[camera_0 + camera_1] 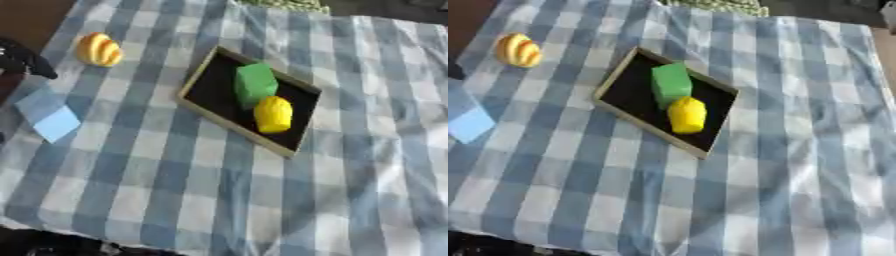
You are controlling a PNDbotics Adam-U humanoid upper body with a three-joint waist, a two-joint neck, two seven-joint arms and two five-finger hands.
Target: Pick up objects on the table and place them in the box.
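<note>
Box (pixel 203 80): shallow rectangular tray, pale rim, black floor, lying askew mid-tabletop.
Inside: green block (pixel 255 84) touching a rounded yellow fruit (pixel 273 114).
Outside: ridged orange piece (pixel 99 49) far left; light-blue cube (pixel 49 115) nearer.
Tabletop (pixel 350 190): blue-white checked cloth.
Left robot hand (pixel 22 60): dark shape at left edge, possibly fingers; state unclear.

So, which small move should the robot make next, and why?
Probably move the left hand right, toward the light blue block. The green block and yellow object already lie in the box; the light blue block lies on the cloth closest to that hand, and the orange-yellow striped object also waits.
</note>
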